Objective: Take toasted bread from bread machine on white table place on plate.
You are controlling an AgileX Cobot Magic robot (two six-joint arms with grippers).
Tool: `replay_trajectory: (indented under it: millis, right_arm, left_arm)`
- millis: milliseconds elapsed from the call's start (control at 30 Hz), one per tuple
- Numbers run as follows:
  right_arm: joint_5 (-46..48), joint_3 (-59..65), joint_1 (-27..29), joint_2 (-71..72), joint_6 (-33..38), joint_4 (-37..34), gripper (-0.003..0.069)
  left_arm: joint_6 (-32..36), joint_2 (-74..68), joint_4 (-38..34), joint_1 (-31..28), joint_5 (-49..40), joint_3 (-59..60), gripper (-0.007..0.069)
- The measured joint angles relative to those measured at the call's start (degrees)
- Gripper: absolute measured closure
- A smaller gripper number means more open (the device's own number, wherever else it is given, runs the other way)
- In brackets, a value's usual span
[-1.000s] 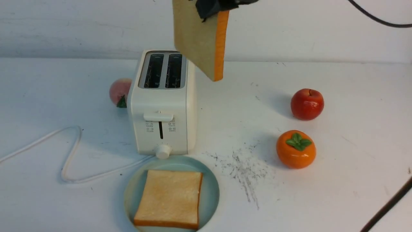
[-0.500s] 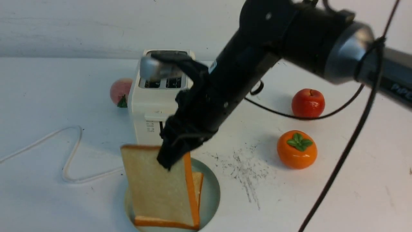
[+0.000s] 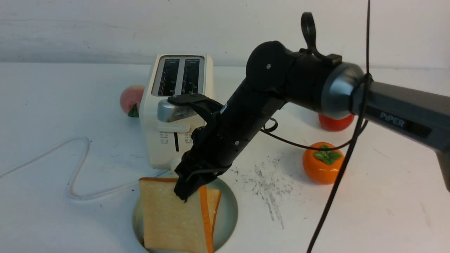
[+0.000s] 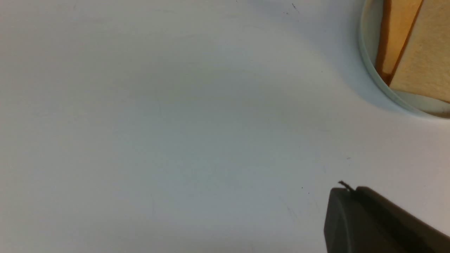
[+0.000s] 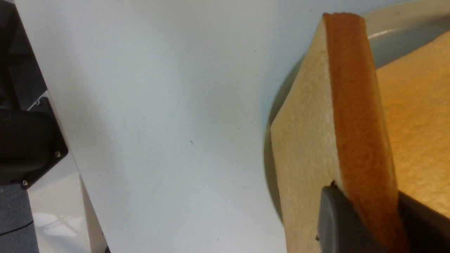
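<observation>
Right gripper clamped part-open on upper slice, tilted over lower slice on plate; left gripper closed, holding nothing. Releasing at this tilt could send toast sliding past the rim.

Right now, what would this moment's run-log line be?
right gripper: shut on upper toast slice | lower slice: on plate | toaster slots: empty | left gripper: shut, nothing held
</observation>
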State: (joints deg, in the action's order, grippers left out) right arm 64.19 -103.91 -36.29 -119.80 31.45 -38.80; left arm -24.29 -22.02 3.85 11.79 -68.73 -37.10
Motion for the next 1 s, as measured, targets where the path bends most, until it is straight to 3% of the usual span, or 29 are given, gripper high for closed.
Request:
replay_trajectory:
  millis: [200, 400, 433, 533, 667, 767, 900, 933, 1000]
  right_arm:
    - [-1.8, 0.0, 0.0, -0.1, -6.4, 6.2, 0.0528]
    - [-3.3, 0.0, 0.0, -0.3, -13.9, 17.0, 0.0336]
    - [-3.5, 0.0, 0.0, -0.3, -15.0, 20.1, 0.0261]
    - [-3.8, 0.0, 0.0, -0.3, -16.1, 25.6, 0.0141]
    - [-1.0, -1.0, 0.0, -0.3, -20.4, 32.3, 0.009]
    - [3.1, -2.9, 0.0, 0.3, -24.0, 37.2, 0.0123]
    - [5.8, -4.9, 0.2, 5.6, -34.5, 50.7, 0.04]
    - [6.0, -5.1, 0.7, 8.6, -37.8, 54.1, 0.051]
    - [6.1, -5.1, 1.7, 12.5, -41.7, 57.5, 0.0619]
  left_arm:
    - [1.2, 0.0, 0.0, 0.0, -0.1, 0.0, 0.0638]
    - [2.5, 0.0, 0.0, 0.0, 0.4, 0.0, 0.0638]
    - [2.6, 0.0, 0.0, 0.0, 0.6, 0.0, 0.0638]
    - [2.7, 0.0, 0.0, 0.0, 1.2, 0.0, 0.0638]
    - [2.7, 0.0, 0.0, 0.0, 1.5, 0.0, 0.0638]
    - [2.7, 0.0, 0.0, 0.0, 1.6, 0.0, 0.0638]
    - [2.7, 0.0, 0.0, 0.0, 1.8, 0.0, 0.0638]
    - [2.7, 0.0, 0.0, 0.0, 1.9, 0.0, 0.0638]
    - [2.7, 0.0, 0.0, 0.0, 1.9, 0.0, 0.0638]
